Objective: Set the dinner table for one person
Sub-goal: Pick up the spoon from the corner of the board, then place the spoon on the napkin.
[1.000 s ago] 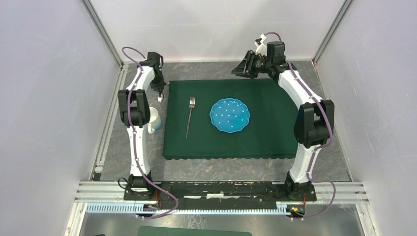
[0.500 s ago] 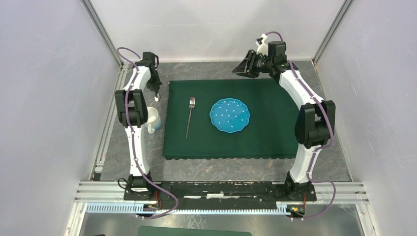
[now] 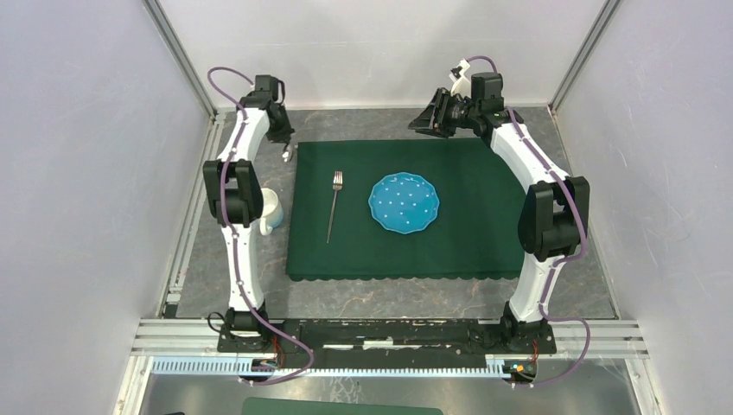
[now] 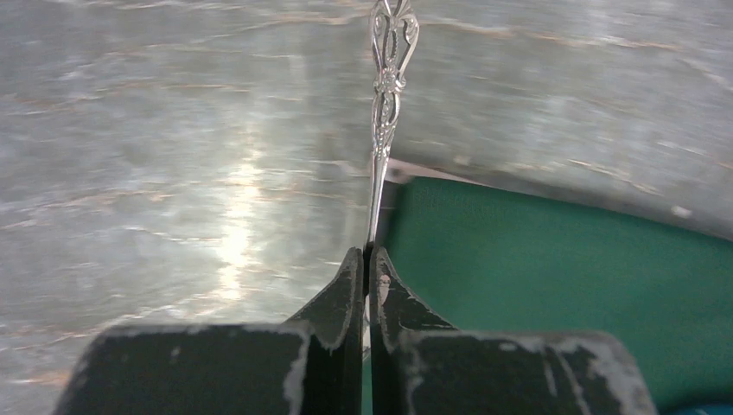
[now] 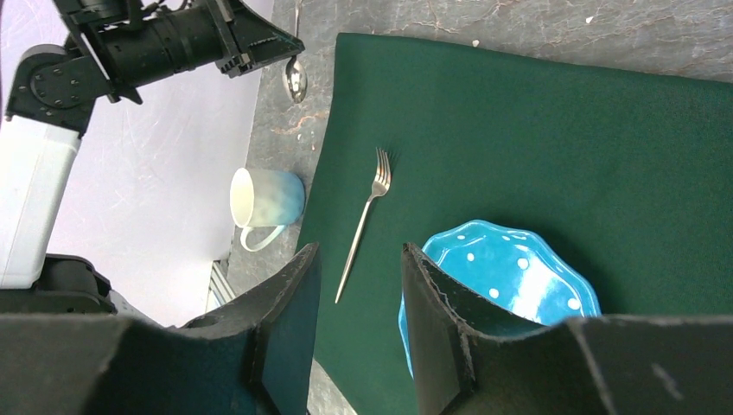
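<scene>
My two arms: white shells, black joints.
Purple cables [image 3: 226, 70] loop along my left arm [image 3: 238, 173] and right arm [image 3: 527, 160]; my left gripper [image 4: 366, 255] and right gripper [image 5: 359, 251] have matte black wedge-shaped fingers [image 5: 285, 320], edges scuffed pale grey.

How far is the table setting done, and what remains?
Done: dark green scalloped cloth on the grey stone-look table, round blue white-dotted plate and silver fork laid on it. In hand: left gripper shut on an ornate silver spoon. Left: placing the spoon; the pale blue mug stands off the cloth. Idle: right gripper, open and empty.
</scene>
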`<control>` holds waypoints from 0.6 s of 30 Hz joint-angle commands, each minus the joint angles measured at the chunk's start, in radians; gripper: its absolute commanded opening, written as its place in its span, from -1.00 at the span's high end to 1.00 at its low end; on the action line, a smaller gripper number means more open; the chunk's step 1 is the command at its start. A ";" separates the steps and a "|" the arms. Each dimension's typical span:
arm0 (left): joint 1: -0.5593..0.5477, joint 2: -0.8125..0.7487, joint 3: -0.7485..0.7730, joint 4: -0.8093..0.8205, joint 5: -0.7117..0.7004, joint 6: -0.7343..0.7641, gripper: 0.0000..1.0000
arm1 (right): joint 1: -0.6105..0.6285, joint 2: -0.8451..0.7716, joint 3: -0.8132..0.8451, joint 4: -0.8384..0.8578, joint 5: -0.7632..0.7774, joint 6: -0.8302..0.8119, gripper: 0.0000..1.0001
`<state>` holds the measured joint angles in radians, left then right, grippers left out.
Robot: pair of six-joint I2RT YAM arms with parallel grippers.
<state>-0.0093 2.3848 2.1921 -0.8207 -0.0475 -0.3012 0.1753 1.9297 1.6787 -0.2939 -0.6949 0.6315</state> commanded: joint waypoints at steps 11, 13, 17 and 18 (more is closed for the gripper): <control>-0.308 -0.041 0.174 -0.039 0.379 -0.110 0.96 | -0.002 -0.022 0.019 0.044 -0.011 -0.002 0.09; -0.348 -0.044 0.165 -0.064 0.412 -0.104 0.96 | -0.003 -0.022 0.018 0.043 -0.012 -0.002 0.09; -0.405 -0.072 0.122 -0.097 0.441 -0.077 0.96 | -0.005 -0.027 0.028 0.037 -0.004 -0.012 0.09; -0.416 -0.084 0.107 -0.104 0.447 -0.059 0.96 | -0.012 -0.026 0.041 0.025 0.003 -0.018 0.09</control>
<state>-0.4004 2.3745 2.3253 -0.8753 0.3237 -0.3782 0.1753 1.9297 1.6787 -0.2924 -0.6979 0.6312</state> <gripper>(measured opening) 0.043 0.453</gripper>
